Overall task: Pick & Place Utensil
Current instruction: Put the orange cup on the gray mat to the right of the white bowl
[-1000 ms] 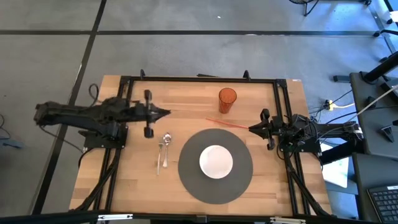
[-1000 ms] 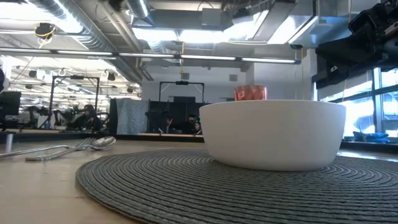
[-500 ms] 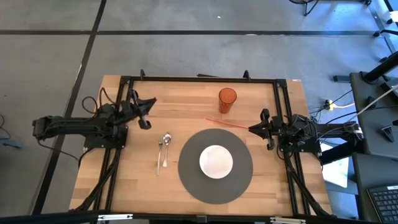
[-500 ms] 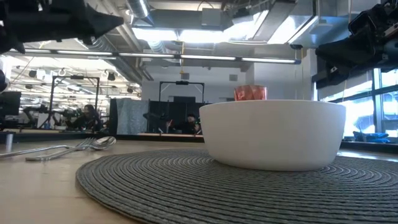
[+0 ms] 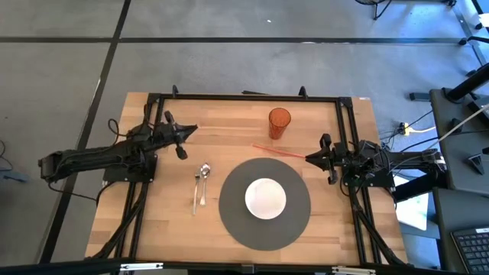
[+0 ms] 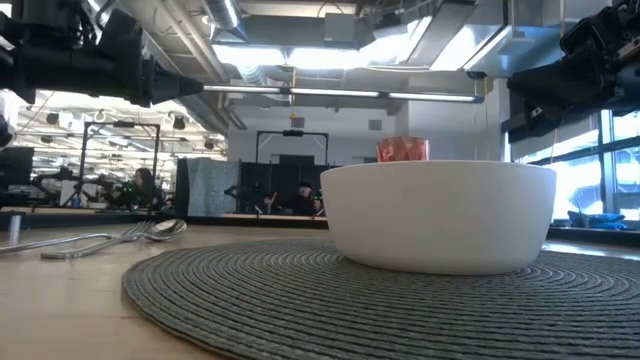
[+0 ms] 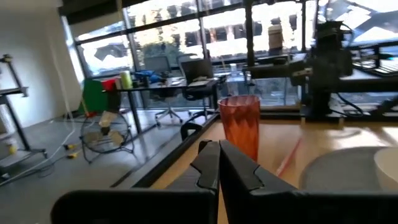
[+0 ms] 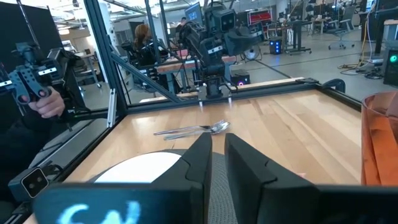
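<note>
Resting on pale wood, shiny spoon (image 5: 203,172) beside fork (image 5: 196,192).

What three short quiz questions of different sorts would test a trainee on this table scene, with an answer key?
1. True or false: the spoon and fork lie inside the bowl.
2. Which item stands nearest the table's far edge? A) orange cup B) bowl C) round mat
3. Fill in: the left end effector is ____ and holds nothing.

Key:
1. False; they lie on the wood left of the mat.
2. A
3. shut
</note>
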Robot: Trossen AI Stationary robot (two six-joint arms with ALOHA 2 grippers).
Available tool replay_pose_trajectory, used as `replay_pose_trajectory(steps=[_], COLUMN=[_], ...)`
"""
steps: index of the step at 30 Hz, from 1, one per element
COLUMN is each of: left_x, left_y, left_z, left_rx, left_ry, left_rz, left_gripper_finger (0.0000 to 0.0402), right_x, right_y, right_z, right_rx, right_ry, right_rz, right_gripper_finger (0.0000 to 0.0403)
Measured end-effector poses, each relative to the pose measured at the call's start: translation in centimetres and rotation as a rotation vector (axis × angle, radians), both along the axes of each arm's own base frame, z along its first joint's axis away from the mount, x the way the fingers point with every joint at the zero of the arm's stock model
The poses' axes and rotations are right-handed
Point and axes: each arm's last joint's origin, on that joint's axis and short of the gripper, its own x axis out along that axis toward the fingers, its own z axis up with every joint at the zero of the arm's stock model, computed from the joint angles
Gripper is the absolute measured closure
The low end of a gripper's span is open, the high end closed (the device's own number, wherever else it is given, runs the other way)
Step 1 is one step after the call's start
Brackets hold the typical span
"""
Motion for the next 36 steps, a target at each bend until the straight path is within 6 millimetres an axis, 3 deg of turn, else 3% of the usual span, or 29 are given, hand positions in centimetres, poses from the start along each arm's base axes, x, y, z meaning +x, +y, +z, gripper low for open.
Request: replay_pose_trajectory(steps=[7, 14, 26, 31, 36], left_x=[-0.1, -0.2, -0.3, -0.3, -0.3], left_y=[0.5, 0.6, 0.7, 0.7, 0.7], left_z=[-1.1, -0.7, -0.7, -0.6, -0.6], left_rx=[-0.010, 0.017, 0.016, 0.017, 0.019], left_ry=[0.036, -0.012, -0.013, -0.015, -0.021], left_rz=[0.000, 0.048, 0.074, 0.076, 0.075], left_gripper_finger=[0.0399, 0.0398, 0.0398, 0.0398, 0.0398], right_x=[0.0, 0.0, 0.0, 0.0, 0.6], right_y=[0.0, 0.0, -0.4, -0.6, -0.8], right_z=[0.0, -0.3, -0.1, 2.8, 6.8], right_rx=[0.000, -0.002, -0.024, -0.036, -0.039], right_ry=[0.003, 0.029, 0.011, 0.009, 0.203], right_rz=[0.000, -0.002, -0.154, -0.211, -0.280], right_gripper_finger=[0.0358, 0.0397, 0.0399, 0.0399, 0.0399])
